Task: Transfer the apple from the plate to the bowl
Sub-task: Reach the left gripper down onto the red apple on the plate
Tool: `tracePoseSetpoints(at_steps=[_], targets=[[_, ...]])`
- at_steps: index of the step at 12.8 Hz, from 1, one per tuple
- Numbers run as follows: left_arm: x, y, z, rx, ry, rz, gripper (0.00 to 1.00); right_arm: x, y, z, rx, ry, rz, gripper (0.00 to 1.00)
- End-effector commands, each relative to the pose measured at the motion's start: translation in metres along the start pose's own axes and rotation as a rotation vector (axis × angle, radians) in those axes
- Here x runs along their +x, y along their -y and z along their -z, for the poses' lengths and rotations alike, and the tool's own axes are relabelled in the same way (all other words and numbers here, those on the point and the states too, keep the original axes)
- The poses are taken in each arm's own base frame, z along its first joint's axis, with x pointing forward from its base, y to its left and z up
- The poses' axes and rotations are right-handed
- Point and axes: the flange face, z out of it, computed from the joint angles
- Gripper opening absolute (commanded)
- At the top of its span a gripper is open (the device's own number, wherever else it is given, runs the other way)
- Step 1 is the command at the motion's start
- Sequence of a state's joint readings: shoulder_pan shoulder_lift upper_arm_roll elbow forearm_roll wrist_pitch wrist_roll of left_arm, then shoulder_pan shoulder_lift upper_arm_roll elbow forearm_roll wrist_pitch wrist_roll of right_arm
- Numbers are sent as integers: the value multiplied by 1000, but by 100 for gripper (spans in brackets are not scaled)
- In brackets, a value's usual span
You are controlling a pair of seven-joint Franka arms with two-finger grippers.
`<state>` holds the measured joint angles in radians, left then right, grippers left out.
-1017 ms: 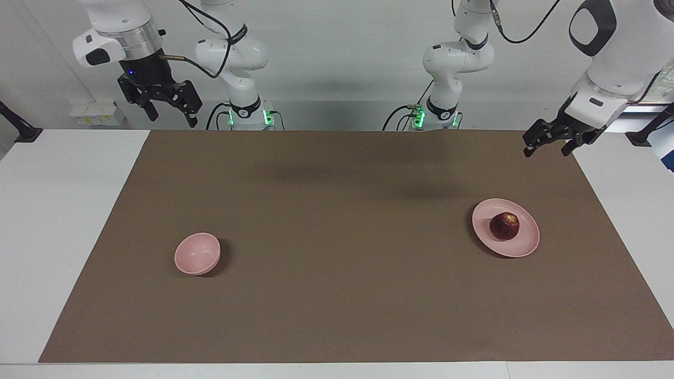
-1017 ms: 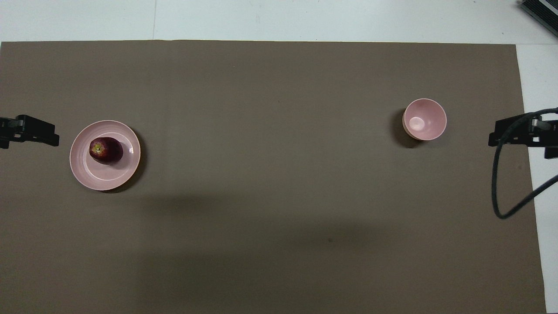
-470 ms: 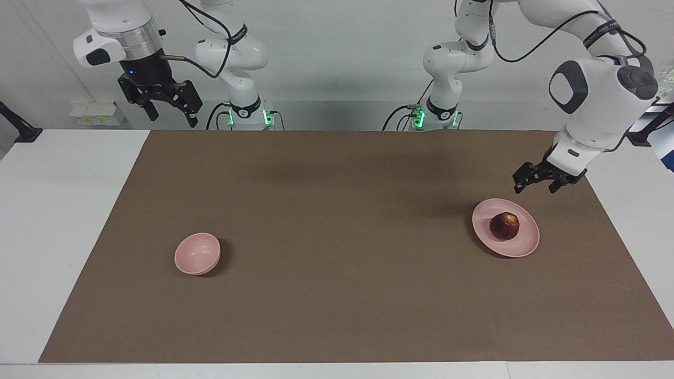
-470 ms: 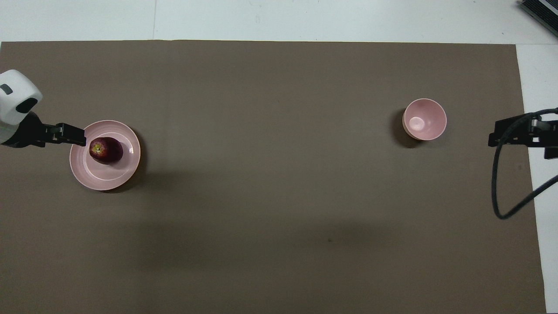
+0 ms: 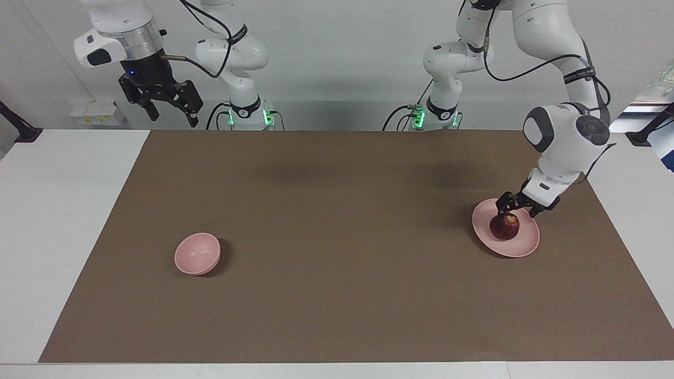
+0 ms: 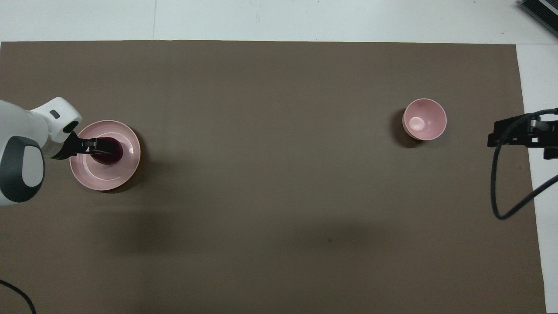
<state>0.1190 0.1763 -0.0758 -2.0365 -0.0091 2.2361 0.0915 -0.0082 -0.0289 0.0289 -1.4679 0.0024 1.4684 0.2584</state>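
The dark red apple (image 5: 505,228) lies on the pale pink plate (image 5: 522,247) toward the left arm's end of the table; both show in the overhead view, apple (image 6: 116,153) on plate (image 6: 104,181). My left gripper (image 5: 515,209) is open and low over the apple, one finger over its top, the other still off toward the left arm's end; from overhead (image 6: 104,150) it covers most of the apple. The small pink bowl (image 5: 197,253) (image 6: 424,119) stands empty toward the right arm's end. My right gripper (image 5: 167,108) waits open, high over the table's edge (image 6: 492,136).
A brown mat (image 5: 337,295) covers the table, with bare white table (image 5: 58,221) at both ends. A black cable (image 6: 497,187) hangs from the right arm. A dark object (image 6: 540,13) sits at the table's corner farthest from the robots.
My left arm has come down and inward from the table's end until its open gripper is over the apple on the plate. The right arm, apple, plate and bowl have not moved.
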Motion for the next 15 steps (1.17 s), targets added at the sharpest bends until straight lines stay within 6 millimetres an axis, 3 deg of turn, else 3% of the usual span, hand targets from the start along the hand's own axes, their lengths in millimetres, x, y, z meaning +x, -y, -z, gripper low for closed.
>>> tracePoseSetpoints(at_steps=[1,5,7,8,9,10,13,15], targets=[[-8,-4,-14,-4,-27,27,100,-6,-11,5,6,0,13,100],[10,-18,-38,-5,-99,5,100,-8,-11,7,5,1,13,100],[17,-17,-36,-4,-121,5,100,-8,-10,6,5,1,14,100],[16,-17,-37,-5,-115,5,85,-9,-10,6,6,3,15,100],[15,-18,-37,-5,-106,7,30,-9,-10,4,6,6,13,100],[14,-18,-37,-6,-93,4,5,-10,-12,5,6,5,10,100],[21,-18,-22,-9,-63,27,0,-12,-10,3,36,17,10,100],[29,-18,-3,-17,-26,181,0,-15,-9,1,79,22,11,100]])
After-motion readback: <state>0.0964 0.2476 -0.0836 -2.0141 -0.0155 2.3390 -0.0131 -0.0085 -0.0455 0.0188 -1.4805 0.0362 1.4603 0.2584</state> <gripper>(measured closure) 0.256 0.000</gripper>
